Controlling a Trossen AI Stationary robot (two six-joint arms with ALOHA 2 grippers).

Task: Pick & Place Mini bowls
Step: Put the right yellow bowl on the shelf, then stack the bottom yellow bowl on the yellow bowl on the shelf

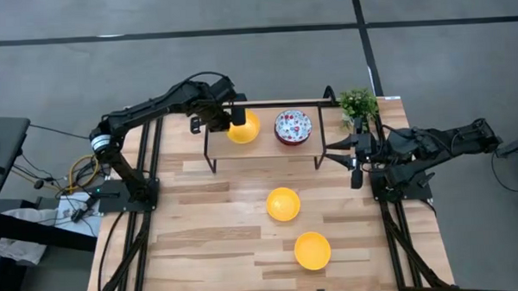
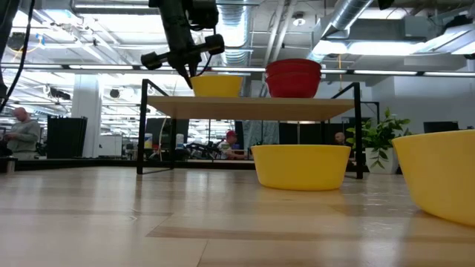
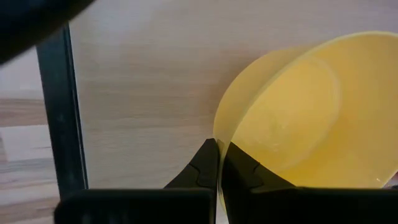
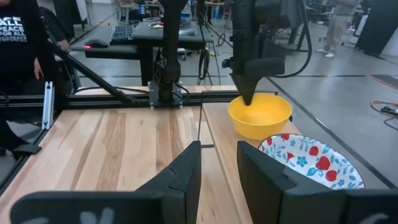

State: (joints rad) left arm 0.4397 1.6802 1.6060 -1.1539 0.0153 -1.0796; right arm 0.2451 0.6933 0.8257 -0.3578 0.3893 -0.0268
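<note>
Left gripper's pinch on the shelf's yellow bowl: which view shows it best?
The left wrist view: the left gripper is shut on the yellow bowl, pinching its rim. The right wrist view shows it from across the shelf, the low view from the side, the high view only from above.

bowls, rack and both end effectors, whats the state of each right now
yellow bowl on the shelf: upright, rim pinched by the left end effector
patterned bowls: upright on the shelf, stacked, untouched
middle yellow bowl: upright on the table, free
near yellow bowl: upright on the table, free
shelf rack: standing, carrying the bowls
right end effector: open, empty, waiting beside the shelf
plant: upright at the shelf's end
</note>
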